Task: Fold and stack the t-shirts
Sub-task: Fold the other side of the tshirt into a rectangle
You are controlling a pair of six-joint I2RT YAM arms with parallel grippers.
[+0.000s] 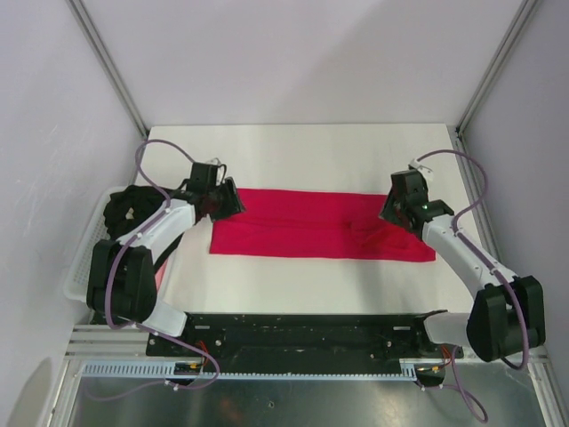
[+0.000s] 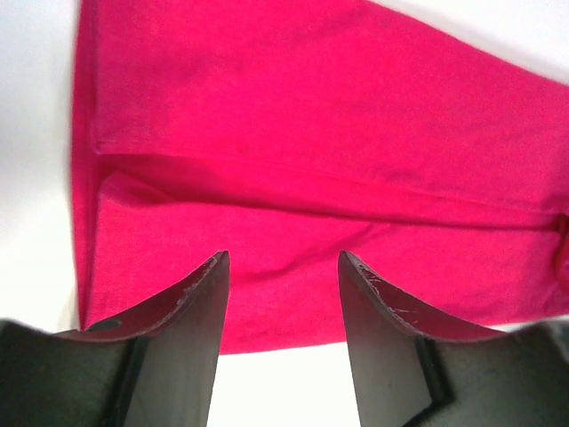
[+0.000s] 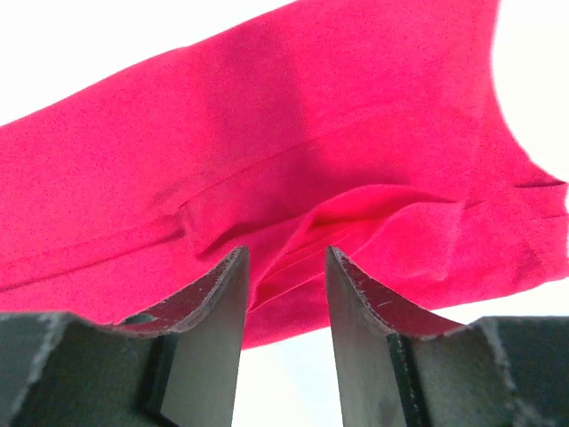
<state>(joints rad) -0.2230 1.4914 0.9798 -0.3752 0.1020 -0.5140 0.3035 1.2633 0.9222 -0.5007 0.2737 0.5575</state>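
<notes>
A crimson-red t-shirt [image 1: 311, 233] lies folded into a long flat strip across the white table [image 1: 311, 156]. My left gripper [image 1: 228, 201] hovers over the strip's left end, open, with nothing between its fingers. In the left wrist view the gripper [image 2: 283, 258] sits just above the near hem of the red t-shirt [image 2: 311, 133]. My right gripper [image 1: 392, 210] is over the strip's right end. There the gripper [image 3: 286, 251] stands open above a raised crease in the red t-shirt [image 3: 311, 116]. A black t-shirt [image 1: 118, 210] lies bunched in the basket at the left.
A white lattice basket [image 1: 82, 271] hangs off the table's left edge, partly hidden by the left arm, with a pale pink sliver [image 1: 160, 274] beside it. Metal frame posts [image 1: 111, 71] rise at the back corners. Bare white table shows behind and in front of the strip.
</notes>
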